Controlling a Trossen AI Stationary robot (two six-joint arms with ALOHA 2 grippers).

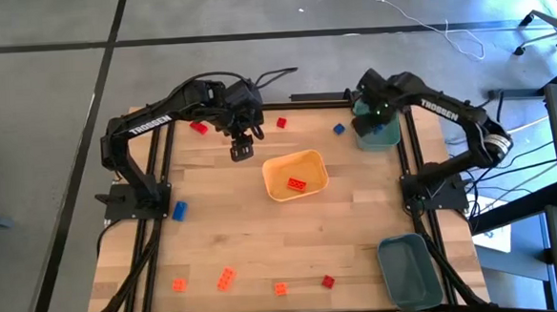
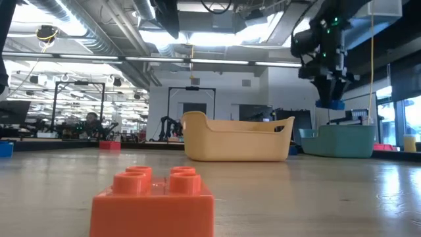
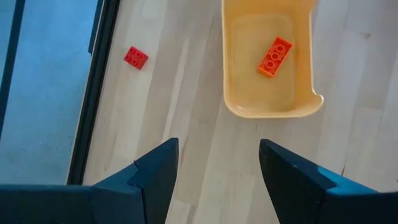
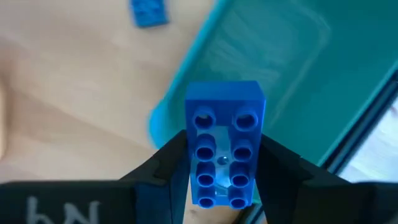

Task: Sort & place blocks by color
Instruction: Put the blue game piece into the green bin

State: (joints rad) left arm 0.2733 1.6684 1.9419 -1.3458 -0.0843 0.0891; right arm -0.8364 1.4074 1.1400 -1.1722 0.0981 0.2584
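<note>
blue block (image 4: 222,144) clamped lengthwise between the fingers of the right gripper (image 4: 217,168), studs facing the wrist camera, held in the air over the near rim of the teal bin (image 4: 292,68). second blue block (image 4: 148,12) lies on the tabletop (image 4: 68,93) just beyond that gripper, outside the bin. left gripper (image 3: 217,165) hangs above bare wood with fingers spread wide, holding nothing; ahead of it sits the yellow tray (image 3: 239,109) containing one orange block (image 3: 275,56), and off to one side a red block (image 3: 135,57) near the tabletop edge. further loose blocks (image 1: 227,279) lie scattered well apart from both grippers.
</note>
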